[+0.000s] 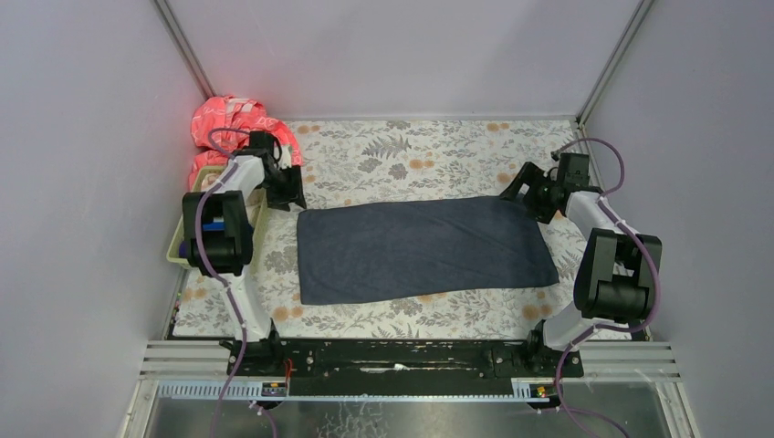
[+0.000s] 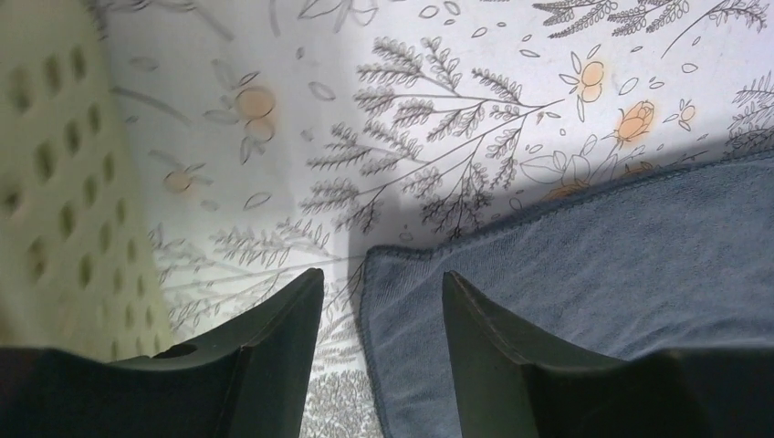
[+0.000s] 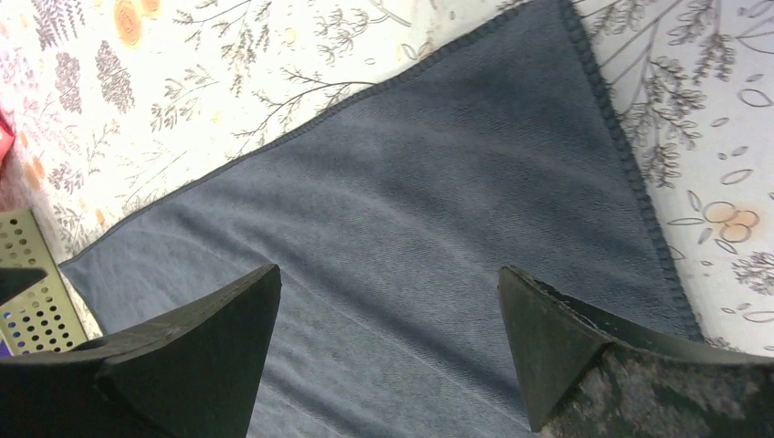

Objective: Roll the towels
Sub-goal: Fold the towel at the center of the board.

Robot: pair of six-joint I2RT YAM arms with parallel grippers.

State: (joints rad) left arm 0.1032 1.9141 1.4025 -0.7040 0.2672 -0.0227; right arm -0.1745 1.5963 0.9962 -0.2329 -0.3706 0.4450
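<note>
Surface: floral, grey-blue towel flat.
Left gripper: apart, empty, at towel corner.
Right gripper: wide apart, empty, above towel.

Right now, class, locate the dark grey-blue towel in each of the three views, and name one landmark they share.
Top external: the dark grey-blue towel lies spread flat at the centre of the picture.
Left wrist: one corner of it fills the lower right.
Right wrist: it fills the centre, a corner at top right.
Shared landmark: the pale perforated basket, at left in every view.
</note>
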